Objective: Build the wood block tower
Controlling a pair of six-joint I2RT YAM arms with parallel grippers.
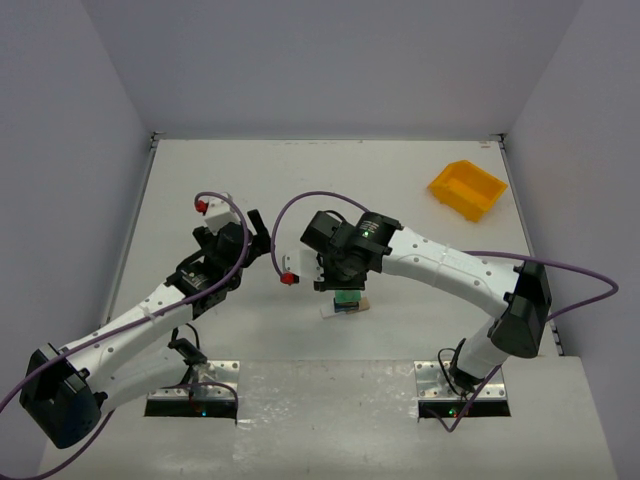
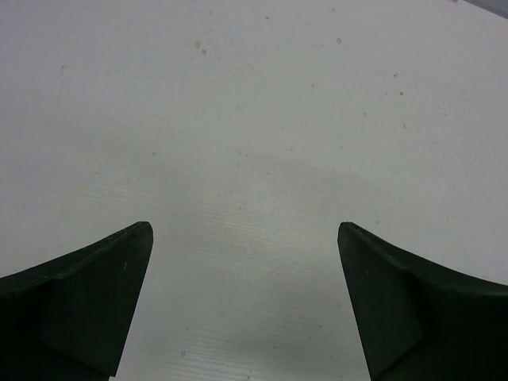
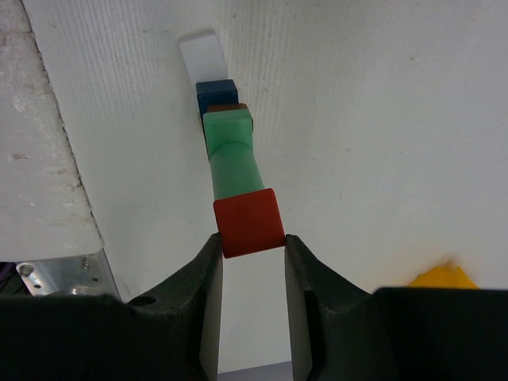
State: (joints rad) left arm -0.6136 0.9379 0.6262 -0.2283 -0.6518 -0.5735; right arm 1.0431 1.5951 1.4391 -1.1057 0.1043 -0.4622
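Observation:
The wood block tower point(image 1: 346, 300) stands on a pale flat plank point(image 3: 200, 54) in front of the right arm. In the right wrist view, seen from above, it stacks a blue block point(image 3: 216, 91), a green block point(image 3: 228, 125), a green cylinder point(image 3: 234, 167) and a red cube point(image 3: 248, 222) on top. My right gripper point(image 3: 252, 242) is directly over the tower, its fingertips pressed on both sides of the red cube. My left gripper point(image 2: 244, 227) is open and empty over bare table, left of the tower point(image 1: 262, 232).
A yellow plastic bin point(image 1: 467, 188) sits at the back right; its corner shows in the right wrist view point(image 3: 442, 275). Purple cables loop off both arms. The raised near platform with a metal bracket point(image 3: 63, 274) lies just in front of the tower.

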